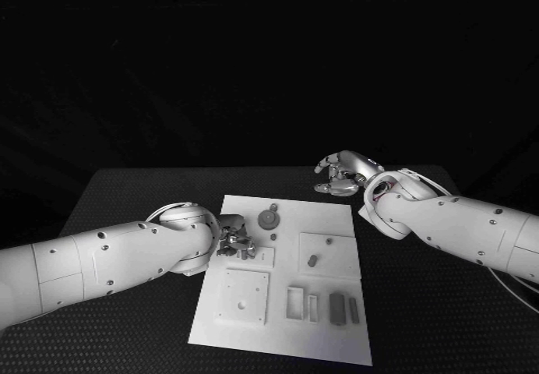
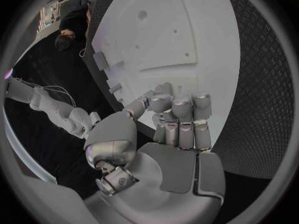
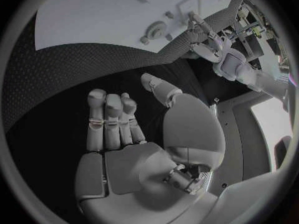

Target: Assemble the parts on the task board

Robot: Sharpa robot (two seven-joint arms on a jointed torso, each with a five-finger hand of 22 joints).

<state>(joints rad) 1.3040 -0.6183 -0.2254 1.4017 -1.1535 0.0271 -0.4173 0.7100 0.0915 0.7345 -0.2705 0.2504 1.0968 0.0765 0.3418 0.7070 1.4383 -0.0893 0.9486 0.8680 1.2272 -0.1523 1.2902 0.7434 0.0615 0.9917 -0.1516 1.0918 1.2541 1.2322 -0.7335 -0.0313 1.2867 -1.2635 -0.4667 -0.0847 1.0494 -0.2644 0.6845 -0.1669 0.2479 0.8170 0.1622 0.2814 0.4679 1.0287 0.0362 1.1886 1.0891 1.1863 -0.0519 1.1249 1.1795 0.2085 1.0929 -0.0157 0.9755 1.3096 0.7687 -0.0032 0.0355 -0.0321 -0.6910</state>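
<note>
**Left hand low on the board, nothing picked yet**

Our left hand point(image 1: 234, 240) sits at the board's point(image 1: 337, 343) 9 o'clock edge, fingers curled in, and we see no part in them. Grey parts: a round one point(image 1: 269, 218) at 12, slim bars point(image 1: 337, 307) at 5. Right hand point(image 1: 343, 173) hovers off the 1 o'clock corner, loosely spread and empty. We'd open wider, line up squarely, then close slowly.

The right hand point(image 3: 134, 149), fingers curled and empty, hangs above the black table point(image 3: 56, 84) beside the task board point(image 3: 106, 15).
</note>
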